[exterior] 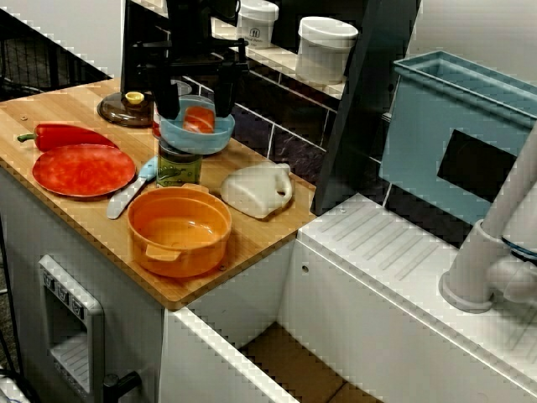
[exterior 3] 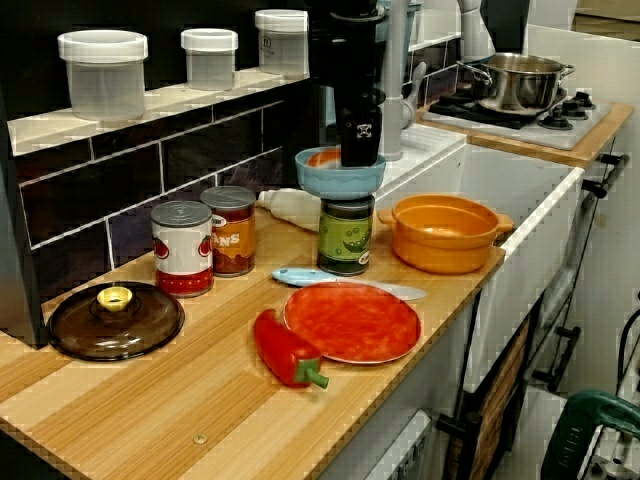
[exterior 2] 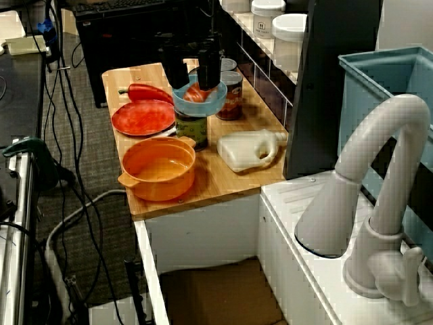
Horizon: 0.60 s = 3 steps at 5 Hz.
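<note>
Black pincer [exterior: 195,107] hangs straight down over a blue bowl [exterior: 197,136]. Its two fingers [exterior: 168,96] are spread wide, with one tip at each side of the bowl's rim. Cannot tell from any view whether they squeeze the bowl or only touch it.

The bowl sits on top of a green-label jar [exterior: 179,166], mid worktop [exterior: 252,239], close to the tiled back wall. The bowl's mouth faces up and it is roughly level. It is round, so it has no long axis; the line between the fingers runs left-right across it in the view from the sink side. A red-orange piece [exterior: 200,119] lies inside the bowl; what it is cannot be told.

Places below are as seen from the sink side.
- Orange pot [exterior: 179,231]: near side of the jar, just beside it, mouth up.
- Red plate [exterior: 84,170]: left of the jar.
- Red pepper [exterior: 71,134]: touches the plate's far-left edge, long axis left-right, stem pointing left.
- Blue-handled knife [exterior: 134,189]: lies flat between plate and pot.
- White jug [exterior: 256,191]: lies on its side to the right of the jar.
- Brown glass lid [exterior: 126,109]: far left.
- Two cans [exterior 3: 182,247]: upright by the wall, seen in the view along the worktop.
</note>
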Tool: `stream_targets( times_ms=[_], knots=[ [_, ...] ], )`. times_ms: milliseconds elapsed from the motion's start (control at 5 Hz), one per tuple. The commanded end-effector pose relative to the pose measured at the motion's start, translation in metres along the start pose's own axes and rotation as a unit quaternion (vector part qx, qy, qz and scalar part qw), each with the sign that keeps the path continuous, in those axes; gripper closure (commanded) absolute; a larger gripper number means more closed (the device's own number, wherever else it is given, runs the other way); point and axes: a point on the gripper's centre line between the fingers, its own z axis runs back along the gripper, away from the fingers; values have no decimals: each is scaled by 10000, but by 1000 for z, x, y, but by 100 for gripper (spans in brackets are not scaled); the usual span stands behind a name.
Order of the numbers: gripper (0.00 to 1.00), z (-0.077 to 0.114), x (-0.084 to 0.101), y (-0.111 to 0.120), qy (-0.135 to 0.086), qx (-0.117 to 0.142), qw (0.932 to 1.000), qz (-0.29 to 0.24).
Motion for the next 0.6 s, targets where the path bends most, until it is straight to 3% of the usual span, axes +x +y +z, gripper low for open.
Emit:
stream_targets(
  times_ms=[0,400],
  knots=[
    [0,4,5,0,-145,-38,9999,-39],
    [0,0,8,-3,-132,-5,9999,-8]
  ],
)
